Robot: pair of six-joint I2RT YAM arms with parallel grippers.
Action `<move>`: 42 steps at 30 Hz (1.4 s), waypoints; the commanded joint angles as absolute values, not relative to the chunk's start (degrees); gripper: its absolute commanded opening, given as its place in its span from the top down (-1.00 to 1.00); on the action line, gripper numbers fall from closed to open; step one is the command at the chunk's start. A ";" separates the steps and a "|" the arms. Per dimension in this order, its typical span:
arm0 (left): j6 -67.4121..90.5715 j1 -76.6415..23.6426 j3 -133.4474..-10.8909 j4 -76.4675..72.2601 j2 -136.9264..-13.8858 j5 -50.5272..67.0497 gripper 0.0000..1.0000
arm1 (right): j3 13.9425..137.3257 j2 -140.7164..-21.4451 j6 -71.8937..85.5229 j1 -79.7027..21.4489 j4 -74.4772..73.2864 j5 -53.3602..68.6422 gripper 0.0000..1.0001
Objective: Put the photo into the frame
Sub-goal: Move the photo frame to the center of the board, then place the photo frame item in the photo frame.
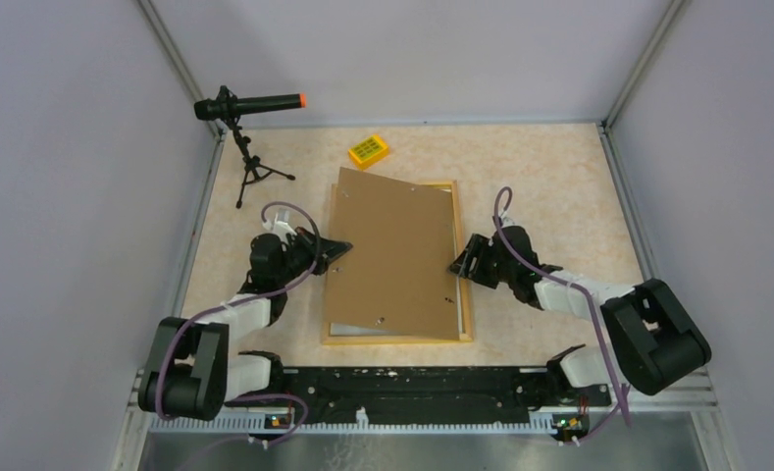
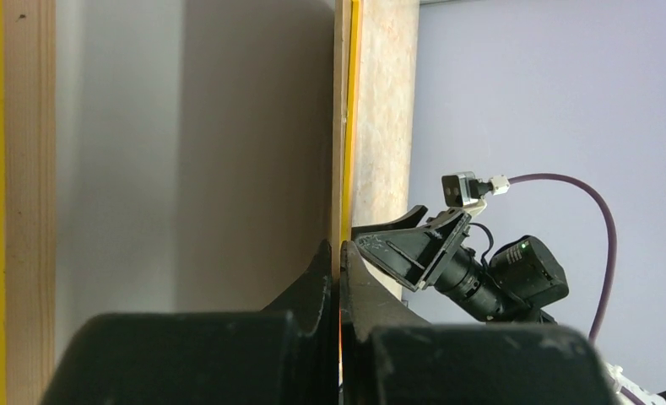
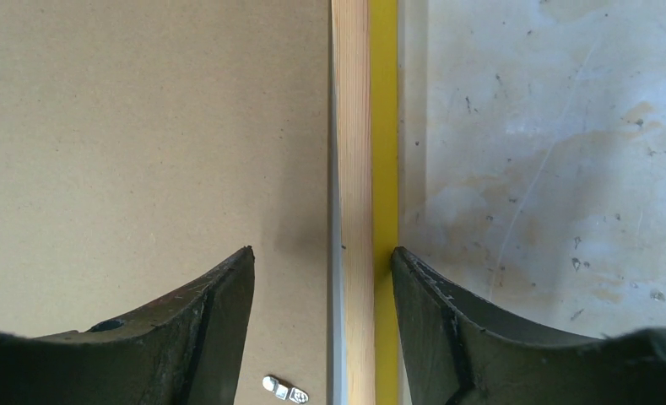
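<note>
My left end effector [image 1: 339,249] is pressed together, pinching the skewed backing board [image 1: 392,255] at 9 o'clock. My right end effector [image 3: 321,253], spread, straddles the 3 o'clock rail of the frame [image 1: 402,340]. The photo [image 1: 383,331] seems to lie underneath, so I should square the board gently.

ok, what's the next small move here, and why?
Probably close the right gripper on the frame rail it straddles, to steady it. The backing board lies skewed, its far left corner over the top rail, and the left gripper pinches its left edge, so squaring it would likely drag a loose frame.
</note>
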State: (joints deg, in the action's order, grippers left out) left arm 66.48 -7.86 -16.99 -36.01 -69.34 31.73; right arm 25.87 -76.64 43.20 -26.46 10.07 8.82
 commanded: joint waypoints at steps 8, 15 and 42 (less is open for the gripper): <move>67.80 -7.91 -12.97 -48.77 -71.17 30.98 1.00 | 25.34 -80.55 46.45 -26.39 18.77 15.12 -0.22; 64.56 -7.65 -14.59 -49.21 -71.17 30.45 1.00 | 24.85 -80.05 46.58 -26.32 18.25 14.45 -0.23; 62.10 -4.45 -23.11 -45.62 -77.28 35.03 1.00 | 22.25 -75.57 44.01 -16.93 16.83 22.51 -0.31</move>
State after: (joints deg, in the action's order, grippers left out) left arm 64.31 -5.63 -19.81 -44.14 -78.13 33.91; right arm 23.53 -76.44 44.80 -20.67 13.98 16.16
